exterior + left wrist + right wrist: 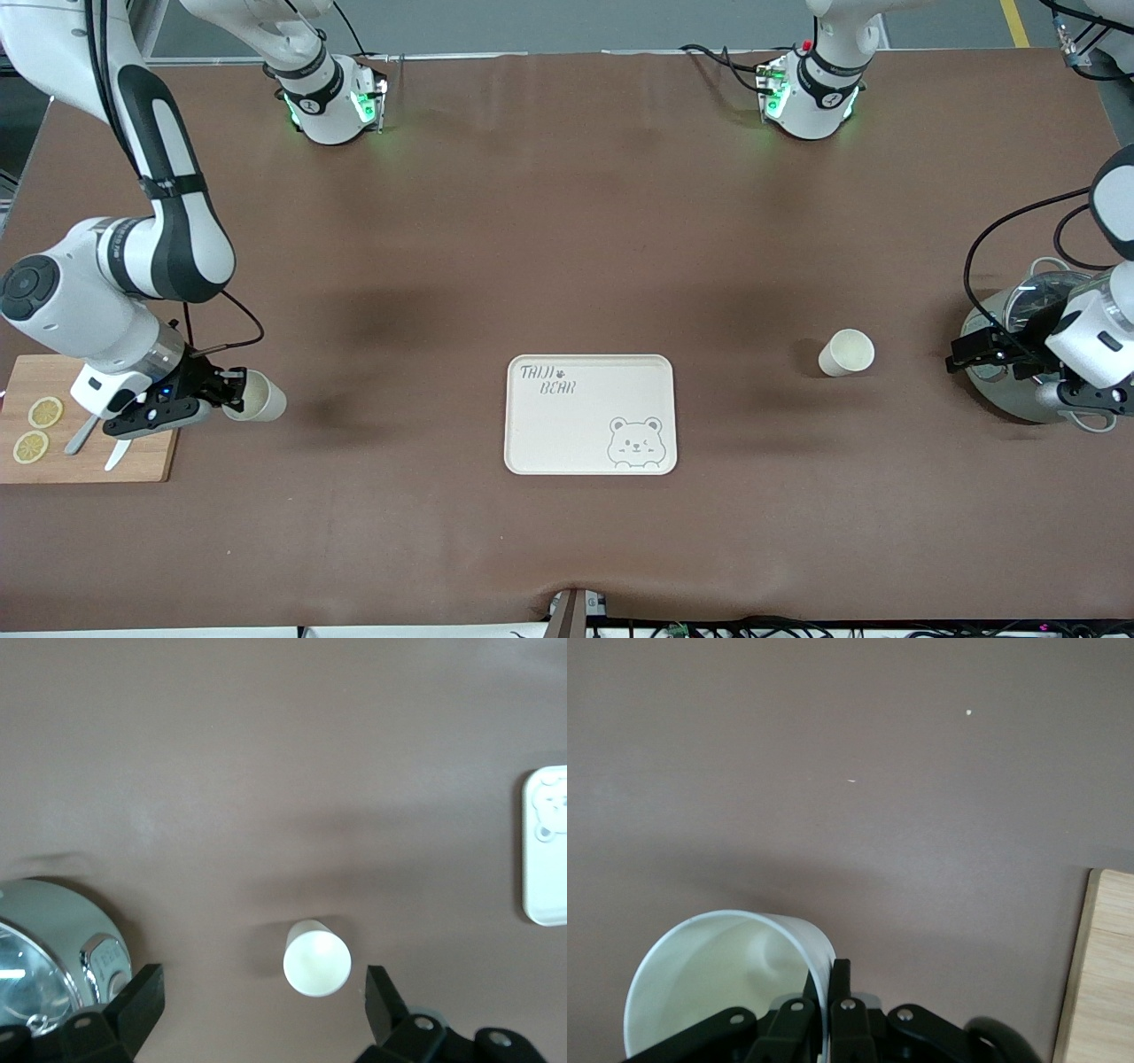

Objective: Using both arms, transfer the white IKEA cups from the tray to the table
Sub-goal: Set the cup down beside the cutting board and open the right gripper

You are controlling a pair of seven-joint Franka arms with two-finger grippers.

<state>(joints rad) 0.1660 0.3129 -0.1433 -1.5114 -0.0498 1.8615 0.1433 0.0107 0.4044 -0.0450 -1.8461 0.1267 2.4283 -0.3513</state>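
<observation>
Two cups are off the tray [540,425]: one cup [846,352] stands on the table [567,221] near your left gripper [974,350], jaws apart. Your right gripper [226,394] pinches the other cup [259,396] by its rim; set it down, then release.

The left wrist view's edge cuts off the tray [545,850] and the glass-lidded pot [53,957]. In the right wrist view the right claw [824,1010] hides part of its cup's [718,983] rim.
</observation>
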